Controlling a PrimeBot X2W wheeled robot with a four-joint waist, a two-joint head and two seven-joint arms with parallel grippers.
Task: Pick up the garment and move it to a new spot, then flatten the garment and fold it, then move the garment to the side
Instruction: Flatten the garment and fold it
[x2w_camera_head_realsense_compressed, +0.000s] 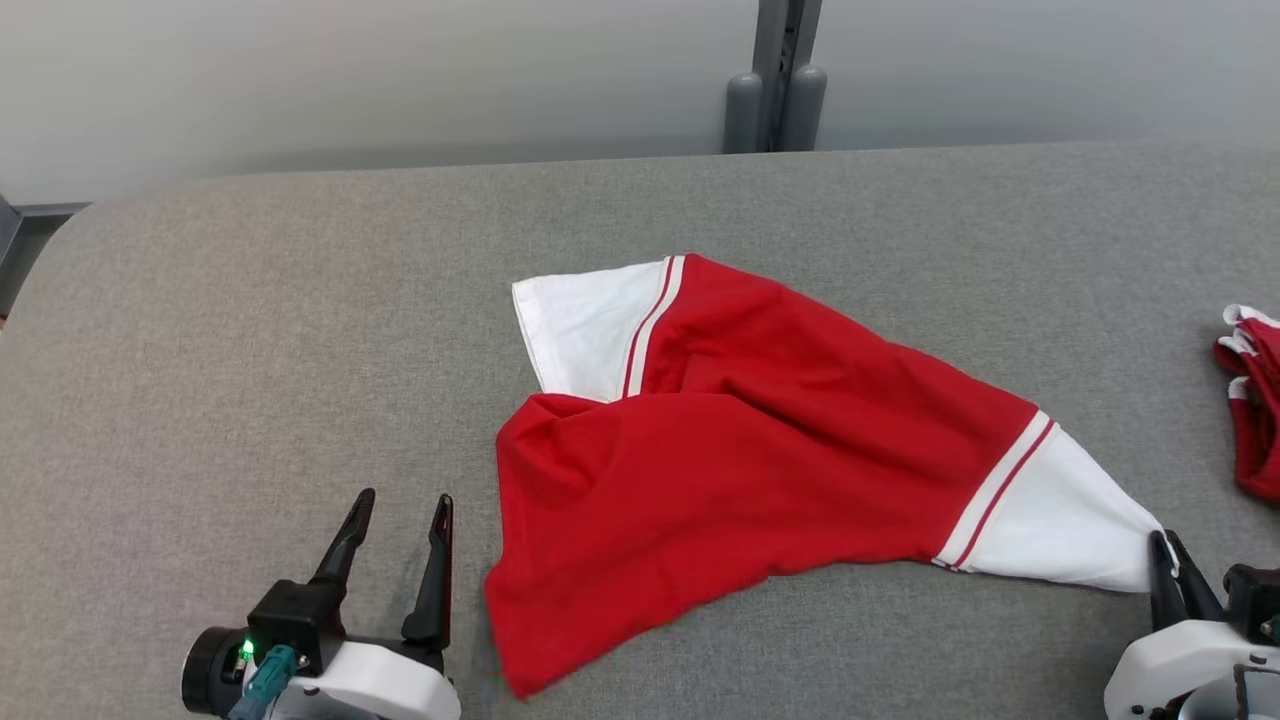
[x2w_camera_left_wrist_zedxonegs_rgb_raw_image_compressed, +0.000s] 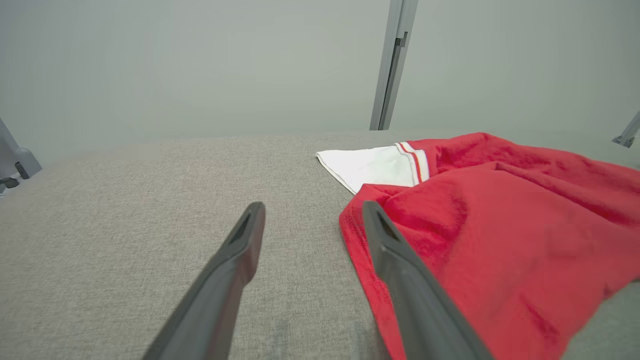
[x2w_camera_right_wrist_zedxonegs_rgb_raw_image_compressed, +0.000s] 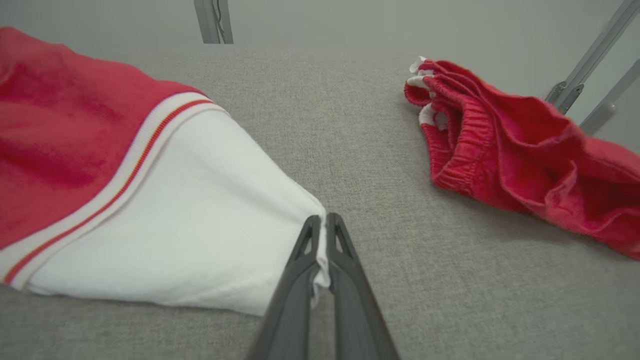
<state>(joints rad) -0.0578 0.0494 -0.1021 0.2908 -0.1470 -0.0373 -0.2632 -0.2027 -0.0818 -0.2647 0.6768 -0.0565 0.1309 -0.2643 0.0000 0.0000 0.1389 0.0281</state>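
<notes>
The garment (x2w_camera_head_realsense_compressed: 740, 450), a red jersey shirt with white sleeves and thin striped seams, lies crumpled across the middle of the grey table. My right gripper (x2w_camera_head_realsense_compressed: 1163, 548) is shut on the tip of its right white sleeve (x2w_camera_right_wrist_zedxonegs_rgb_raw_image_compressed: 200, 215), the cloth pinched between the fingers (x2w_camera_right_wrist_zedxonegs_rgb_raw_image_compressed: 322, 227). Near the lower left, my left gripper (x2w_camera_head_realsense_compressed: 400, 505) stands open just left of the shirt's red hem (x2w_camera_left_wrist_zedxonegs_rgb_raw_image_compressed: 360, 235). Its right finger (x2w_camera_left_wrist_zedxonegs_rgb_raw_image_compressed: 390, 240) lies at the hem's edge, and nothing sits between the two fingers. The other white sleeve (x2w_camera_left_wrist_zedxonegs_rgb_raw_image_compressed: 370, 167) rests flat beyond.
A second, smaller red bundle with white edging (x2w_camera_head_realsense_compressed: 1250, 400) lies at the table's right edge, close to my right gripper, and shows again (x2w_camera_right_wrist_zedxonegs_rgb_raw_image_compressed: 500, 150) in the right wrist view. A grey post (x2w_camera_head_realsense_compressed: 775, 90) stands behind the grey fabric table (x2w_camera_head_realsense_compressed: 250, 350).
</notes>
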